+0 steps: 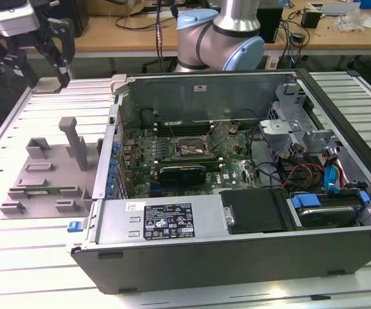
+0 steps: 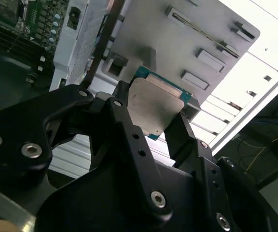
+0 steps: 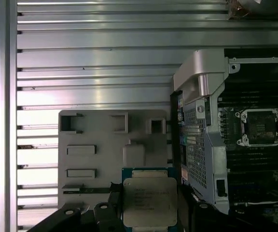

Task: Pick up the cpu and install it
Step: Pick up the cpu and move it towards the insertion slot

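As the gripper [image 1: 44, 64], upper left in the exterior view, pinches the cpu [image 2: 156, 106] by opposite edges, its faces presumably escape contact.

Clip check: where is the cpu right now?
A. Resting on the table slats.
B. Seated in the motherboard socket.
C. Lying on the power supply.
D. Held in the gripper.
D: in both wrist views the gripper clamps the cpu, with the grey tray behind it.
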Tool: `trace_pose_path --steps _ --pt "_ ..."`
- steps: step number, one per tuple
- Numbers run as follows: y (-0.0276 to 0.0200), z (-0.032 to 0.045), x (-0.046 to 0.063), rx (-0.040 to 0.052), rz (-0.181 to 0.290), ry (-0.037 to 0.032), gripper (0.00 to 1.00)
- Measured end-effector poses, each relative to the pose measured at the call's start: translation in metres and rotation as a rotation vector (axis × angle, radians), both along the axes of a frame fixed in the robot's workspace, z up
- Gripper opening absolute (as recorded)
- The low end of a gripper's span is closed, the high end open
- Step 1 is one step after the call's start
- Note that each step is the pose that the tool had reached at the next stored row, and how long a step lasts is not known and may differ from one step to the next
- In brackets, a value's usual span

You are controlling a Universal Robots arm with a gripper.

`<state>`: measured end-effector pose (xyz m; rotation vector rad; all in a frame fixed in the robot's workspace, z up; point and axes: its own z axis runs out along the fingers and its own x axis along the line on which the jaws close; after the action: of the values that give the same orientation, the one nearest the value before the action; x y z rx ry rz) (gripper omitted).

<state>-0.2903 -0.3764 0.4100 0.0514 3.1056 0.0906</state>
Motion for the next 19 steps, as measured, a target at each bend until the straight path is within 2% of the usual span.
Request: trace_pose_path --steps 8,19 --pt "0.0000 0.0000 0.029 0.0000 0.000 0.0001 0.54" --pt "0.0000 0.0000 0.062 0.0000 0.000 0.0001 0.54"
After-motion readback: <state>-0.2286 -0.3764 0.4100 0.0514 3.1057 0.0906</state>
